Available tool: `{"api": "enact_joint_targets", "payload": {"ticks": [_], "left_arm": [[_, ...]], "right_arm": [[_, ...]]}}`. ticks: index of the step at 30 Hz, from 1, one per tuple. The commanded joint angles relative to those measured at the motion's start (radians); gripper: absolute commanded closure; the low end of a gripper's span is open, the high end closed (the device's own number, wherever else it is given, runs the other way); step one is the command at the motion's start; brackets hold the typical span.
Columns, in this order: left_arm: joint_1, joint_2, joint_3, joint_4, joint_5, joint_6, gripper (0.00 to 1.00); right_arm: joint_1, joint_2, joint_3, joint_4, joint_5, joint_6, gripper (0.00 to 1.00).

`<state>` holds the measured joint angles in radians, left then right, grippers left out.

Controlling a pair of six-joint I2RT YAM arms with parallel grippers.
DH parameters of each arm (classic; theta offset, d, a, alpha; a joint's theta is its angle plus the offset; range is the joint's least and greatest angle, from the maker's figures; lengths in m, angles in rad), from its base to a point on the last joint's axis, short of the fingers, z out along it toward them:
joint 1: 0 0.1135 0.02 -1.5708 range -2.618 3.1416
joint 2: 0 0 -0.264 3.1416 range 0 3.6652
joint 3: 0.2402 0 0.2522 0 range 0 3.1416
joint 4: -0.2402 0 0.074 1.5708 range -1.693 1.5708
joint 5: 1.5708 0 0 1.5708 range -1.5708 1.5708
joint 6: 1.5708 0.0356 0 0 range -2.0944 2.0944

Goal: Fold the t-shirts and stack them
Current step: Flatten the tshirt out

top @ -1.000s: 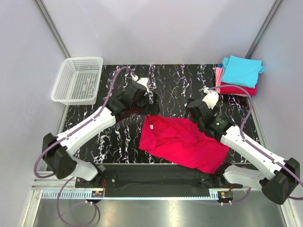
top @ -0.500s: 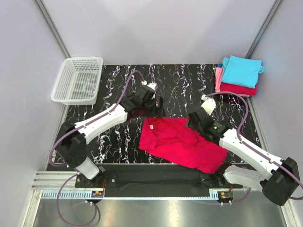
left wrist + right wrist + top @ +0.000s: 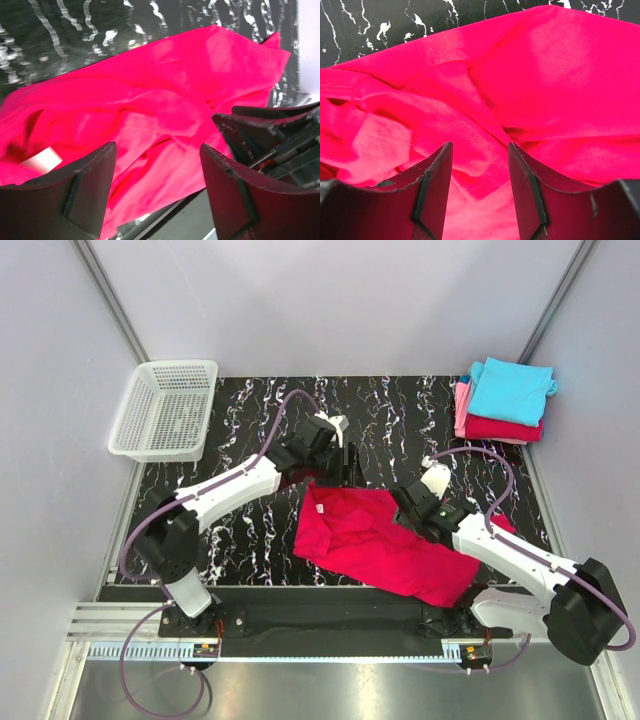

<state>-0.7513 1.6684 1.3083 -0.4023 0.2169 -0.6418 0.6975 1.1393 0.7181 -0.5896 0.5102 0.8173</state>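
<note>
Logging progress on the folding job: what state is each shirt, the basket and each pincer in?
crimson shirt: unfolded, rumpled, on the table.
turquoise shirt: folded, lying on top.
pink shirt: folded, under the turquoise shirt.
red shirt: folded, under the turquoise shirt.
basket: upright.
left pincer: open above the crimson shirt.
right pincer: open above the crimson shirt.

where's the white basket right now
In the top view, the white basket sits at the table's far left corner, apart from the red shirt.
</note>
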Motion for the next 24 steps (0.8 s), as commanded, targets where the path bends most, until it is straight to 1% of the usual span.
{"api": "enact_joint_targets", "payload": {"ticks": [1, 7, 12, 15, 17, 20, 21, 23, 24], "left_arm": [[-0.003, 0.039, 0.051, 0.077, 0.102, -0.051, 0.31], [-0.006, 0.05, 0.034, 0.085, 0.102, -0.048, 0.32], [-0.006, 0.051, 0.035, 0.088, 0.124, -0.048, 0.32], [-0.01, 0.062, 0.045, 0.088, 0.159, -0.041, 0.32], [-0.019, 0.085, 0.071, 0.089, 0.214, -0.027, 0.32], [-0.055, 0.126, 0.109, 0.091, 0.265, -0.012, 0.34], [-0.078, 0.137, 0.123, 0.091, 0.268, -0.01, 0.35], [-0.101, 0.171, 0.135, 0.088, 0.266, -0.012, 0.38], [-0.121, 0.181, 0.144, 0.088, 0.266, -0.021, 0.39]], "right_arm": [[-0.006, -0.018, -0.003, 0.031, -0.005, 0.032, 0.45], [-0.007, -0.036, -0.051, 0.024, -0.045, 0.089, 0.45], [-0.009, -0.006, -0.063, -0.009, -0.029, 0.117, 0.46], [-0.009, 0.016, -0.051, -0.035, -0.027, 0.128, 0.5], [-0.009, 0.022, -0.04, -0.074, 0.007, 0.184, 0.53], [-0.009, -0.006, -0.017, -0.191, 0.135, 0.298, 0.61], [-0.009, -0.016, -0.006, -0.272, 0.201, 0.33, 0.61], [-0.015, -0.021, 0.029, -0.341, 0.253, 0.402, 0.62], [-0.018, -0.019, 0.04, -0.408, 0.296, 0.425, 0.62]]}}
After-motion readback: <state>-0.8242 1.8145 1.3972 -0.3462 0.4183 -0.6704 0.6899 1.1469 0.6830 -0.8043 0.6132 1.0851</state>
